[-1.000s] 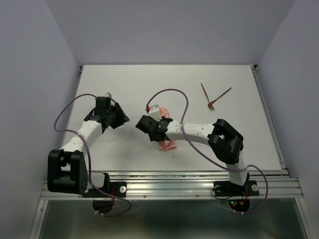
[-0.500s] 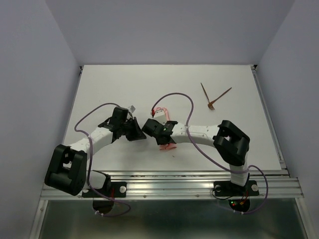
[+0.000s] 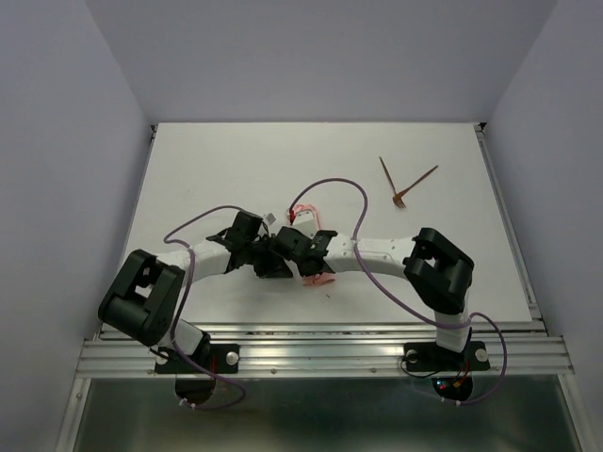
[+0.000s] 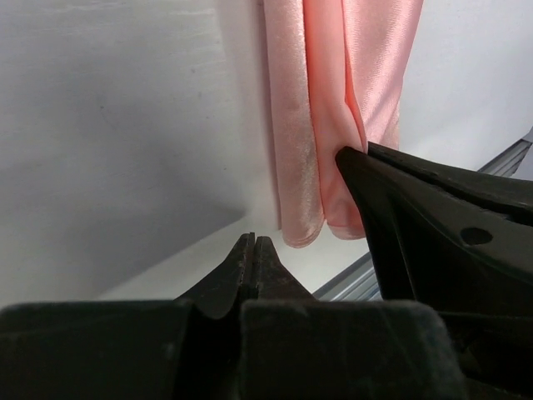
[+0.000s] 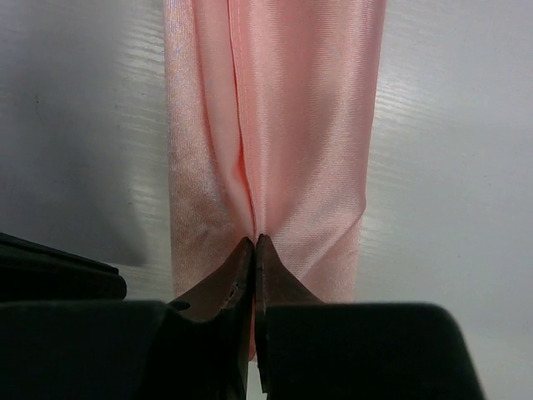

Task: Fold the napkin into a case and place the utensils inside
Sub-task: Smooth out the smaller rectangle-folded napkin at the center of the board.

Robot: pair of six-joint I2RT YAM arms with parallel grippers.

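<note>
The left claw (image 4: pixel 254 248), pressed together and empty, sits just left of the napkin (image 5: pixel 291 125) at its near end, where the right claw (image 5: pixel 254 246) pinches the middle fold. The strip runs near to far; how many layers are pinched I cannot tell. The utensils (image 3: pixel 400 184) lie far right, nearer the right arm.

Table and enclosure: condition as observed.
White table (image 3: pixel 236 160) is matte and level, and the wrist views show faint streaks on its surface. One small dark speck (image 3: pixel 328 297) sits on it near the front edge. A silver slotted aluminium rail (image 3: pixel 320 353) runs along the near edge, with a thinner metal strip (image 3: pixel 510 226) down the right side. Plain pale lavender-grey walls (image 3: pixel 57 141) close off the left, back and right. Below the rail lies a dull grey-green panel (image 3: pixel 330 419).
</note>
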